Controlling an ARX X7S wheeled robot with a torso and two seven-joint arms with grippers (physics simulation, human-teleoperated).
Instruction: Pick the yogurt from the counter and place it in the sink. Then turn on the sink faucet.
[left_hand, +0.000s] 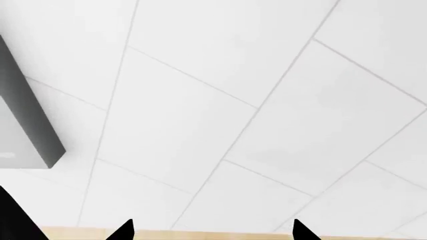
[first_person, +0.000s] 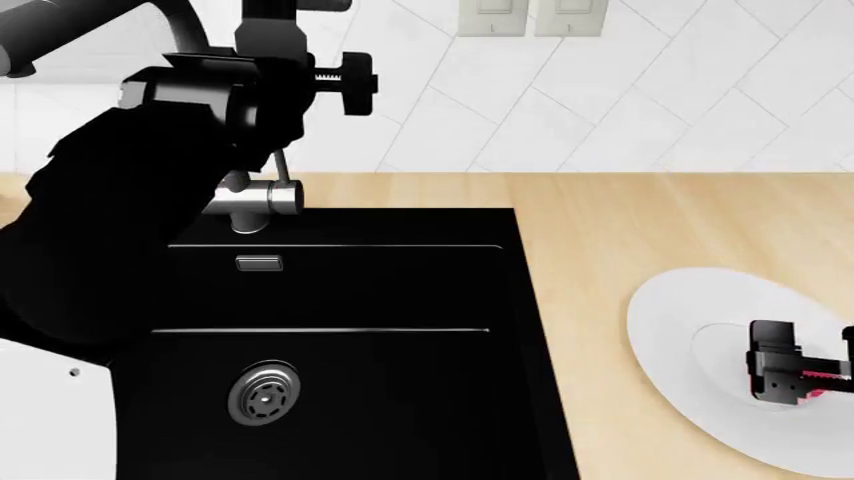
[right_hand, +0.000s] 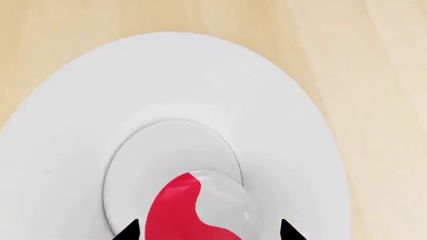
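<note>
So the yogurt (right_hand: 190, 207) is sitting in the middle well of a white plate (right_hand: 80, 125), and the plate is on the bench (first_person: 627, 230) to the right of the sink (first_person: 400, 400). In the right wrist view you get the round top of the cup, pink-red with a white swirl, right between the two black fingertips of the right gripper (right_hand: 210, 230). The tips are spread wider than the cup, one on each side, and I can't see them touching it, so the gripper looks open around the yogurt, not clamped on it. From the head view that gripper (first_person: 787, 375) is over the right part of the plate with a bit of pink showing at it.

The sink is the big black basin at the left with a silver drain (first_person: 264, 393) near the front and a ledge across it. The faucet (first_person: 254, 205) stands at the far edge, with its chrome base and side handle poking out beside the left arm.

The left gripper (left_hand: 213, 231) is up high by the faucet, facing the white tiled wall (left_hand: 253, 100). Its two tips are well apart with nothing between them, so it's open and empty.
</note>
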